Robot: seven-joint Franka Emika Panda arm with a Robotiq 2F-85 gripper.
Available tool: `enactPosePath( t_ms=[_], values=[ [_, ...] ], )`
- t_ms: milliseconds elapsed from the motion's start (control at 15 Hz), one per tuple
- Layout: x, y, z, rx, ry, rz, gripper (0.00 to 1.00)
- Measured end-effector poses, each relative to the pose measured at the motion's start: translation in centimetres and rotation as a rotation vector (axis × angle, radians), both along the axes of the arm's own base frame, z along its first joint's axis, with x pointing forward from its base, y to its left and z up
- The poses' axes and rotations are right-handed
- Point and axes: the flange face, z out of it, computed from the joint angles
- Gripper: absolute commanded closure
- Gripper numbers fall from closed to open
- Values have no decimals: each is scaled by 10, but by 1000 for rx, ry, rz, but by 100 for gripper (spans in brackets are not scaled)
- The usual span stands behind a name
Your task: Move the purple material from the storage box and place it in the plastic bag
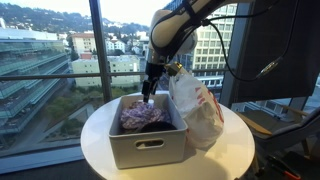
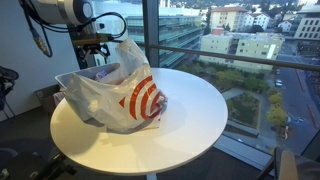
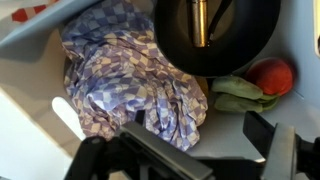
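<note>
Purple checked cloth [image 3: 130,85] lies bunched in the box [image 1: 148,150], filling its left and middle part in the wrist view. To its right in the box are a green item [image 3: 235,92] and a red round item [image 3: 270,75], and a black round object [image 3: 235,40] sits above them.

Gripper [image 3: 185,155]: the fingers [image 3: 272,148] are spread wide apart and hold nothing. The cloth lies below the gap between them. Contact with the cloth cannot be confirmed.

In an exterior view, the gripper [image 1: 150,92] hangs over the open box, pointing down, just above the cloth [image 1: 143,116]. The bag [image 1: 195,110] stands touching the right side of the box, mouth up. Its red ring print shows in an exterior view [image 2: 125,95].

Box and bag both rest on a round white table [image 1: 235,150]. Behind the table, a full-height window [image 1: 50,60] shows city buildings.
</note>
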Motion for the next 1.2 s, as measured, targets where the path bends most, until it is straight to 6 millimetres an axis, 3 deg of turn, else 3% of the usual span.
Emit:
enactPosePath(
  t_ms=[333,667,933,1200],
  values=[
    [10,-6,-50,-20,1,22,0],
    [17,14,-106,-37,-18,113,0],
    [34,36,-116,-23,-118,160,0],
    [56,46,-117,-79,-246,192,0]
  ],
)
